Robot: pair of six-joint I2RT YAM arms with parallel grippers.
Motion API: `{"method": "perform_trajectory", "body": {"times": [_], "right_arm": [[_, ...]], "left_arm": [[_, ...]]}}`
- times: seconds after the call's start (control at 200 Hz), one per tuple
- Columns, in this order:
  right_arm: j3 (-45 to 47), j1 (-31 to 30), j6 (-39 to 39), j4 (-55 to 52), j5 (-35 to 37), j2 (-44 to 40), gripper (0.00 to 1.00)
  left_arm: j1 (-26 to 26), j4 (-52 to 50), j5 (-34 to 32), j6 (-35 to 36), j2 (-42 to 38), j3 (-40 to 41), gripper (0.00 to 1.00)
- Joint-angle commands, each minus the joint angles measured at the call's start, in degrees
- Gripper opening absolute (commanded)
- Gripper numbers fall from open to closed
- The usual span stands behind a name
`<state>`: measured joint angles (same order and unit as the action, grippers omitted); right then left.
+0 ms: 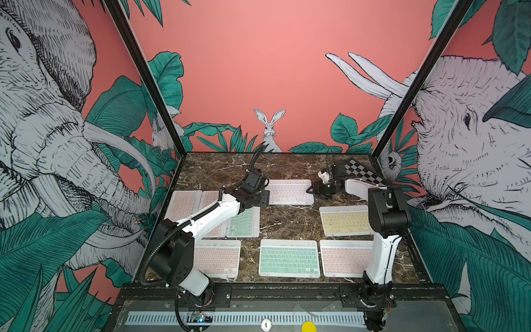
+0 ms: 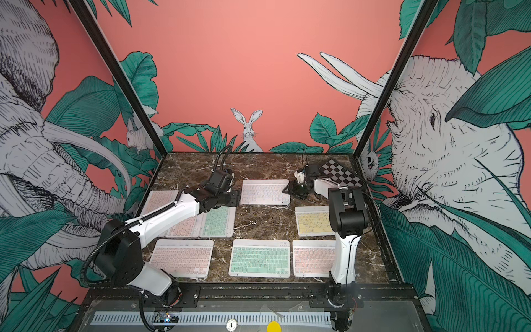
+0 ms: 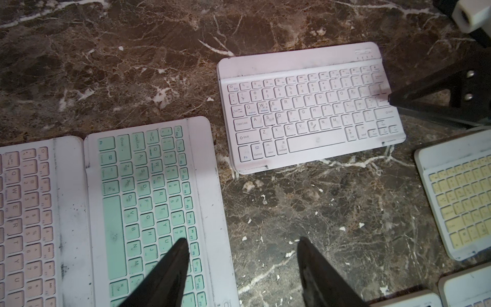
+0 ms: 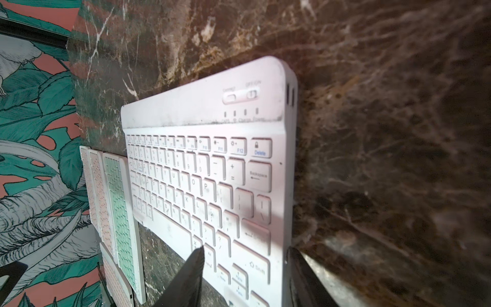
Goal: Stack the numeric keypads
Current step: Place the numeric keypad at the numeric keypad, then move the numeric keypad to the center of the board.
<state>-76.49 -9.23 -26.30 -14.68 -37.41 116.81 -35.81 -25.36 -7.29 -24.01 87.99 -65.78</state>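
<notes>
Along the near edge of the tabletop [image 1: 287, 222], three numeric keypads lie flat in a row: a near-left pink keypad [image 1: 217, 258], a near-middle mint keypad [image 1: 289, 257] and a near-right pink keypad [image 1: 343, 257] (partly behind the right arm [image 1: 382, 253]). Mid-depth, toward the left edge, an outer pink keypad [image 1: 181, 205], an inner pink keypad [image 1: 209, 198] and a turned mint keypad [image 1: 244, 222] lie side by side, long sides just beside one another; toward the right edge lies a yellow keypad [image 1: 343, 220]. The left gripper [image 3: 243, 242] hangs with jaws apart and empty, one finger over the turned mint keypad's function-key row, the other over bare tabletop. Toward the far edge, a white keypad [image 1: 290, 191] lies flat; the right gripper [image 4: 244, 251] straddles its right short end, jaws apart, one finger over the keys, the other just beside the end. A checkered board [image 1: 365, 172] occupies the far right corner.
</notes>
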Motion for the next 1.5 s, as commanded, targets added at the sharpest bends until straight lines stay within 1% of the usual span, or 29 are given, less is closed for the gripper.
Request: {"method": "perform_trajectory", "body": {"times": [0.0,0.145,0.395,0.57,0.655,0.72,0.845,0.88,0.89,1.01,1.195,1.2,1.225,1.496], "right_arm": [[-1.37,-0.69,0.38,-0.79,1.39,-1.23,0.49],[-1.82,-0.9,0.94,-2.04,1.96,-1.32,0.49],[-2.68,-0.87,3.48,-5.89,6.09,-2.74,0.5],[-1.69,-0.87,4.86,-7.35,9.36,-6.24,0.5],[0.88,-0.88,5.03,-6.97,11.85,-10.65,0.5],[5.71,-0.92,4.77,-6.95,14.67,-14.84,0.5],[14.89,-0.9,2.97,-5.53,17.69,-23.56,0.51],[17.07,-0.88,2.48,-5.19,18.23,-24.6,0.51],[18.06,-0.87,2.33,-5.19,18.44,-26.7,0.51],[25.04,-0.96,1.55,-5.58,20.49,-32.86,0.53],[30.84,-0.96,2.44,-7.06,23.27,-36.54,0.54],[31.03,-0.96,2.42,-7.04,23.31,-36.6,0.54],[31.4,-0.96,2.43,-6.91,23.34,-36.65,0.54],[33.3,-1.05,2.97,-5.8,23.61,-34.64,0.54]], "left_arm": [[0.36,0.41,0.23,-0.07,-2.96,0.91,0.67],[0.33,0.49,0.38,0.19,-2.99,0.86,0.67],[0.39,0.76,1.01,0.45,-2.73,0.5,0.67],[0.26,0.83,1.5,1.49,-2.81,0.56,0.67],[0.15,1.16,2.4,2.29,-2.92,1.13,0.67],[-0.32,1.33,3.41,3.09,-2.92,1.43,0.67],[-2.35,1.31,3.9,5.68,-2.52,1.7,0.67],[-2.8,1.46,4.42,5.73,-2.23,1.74,0.67],[-2.84,1.5,4.64,5.62,-2.15,1.85,0.67],[-3.59,4.45,7.92,4.68,-1.6,3.44,0.66],[-4.01,7.17,10.77,4.76,0.34,3.43,0.67],[-4.84,7.17,10.79,4.76,0.43,3.36,0.66],[-5.64,7.17,11.01,4.76,0.83,3.17,0.67],[-5.93,8.4,12.3,3.14,3.24,2.67,0.66]]}}
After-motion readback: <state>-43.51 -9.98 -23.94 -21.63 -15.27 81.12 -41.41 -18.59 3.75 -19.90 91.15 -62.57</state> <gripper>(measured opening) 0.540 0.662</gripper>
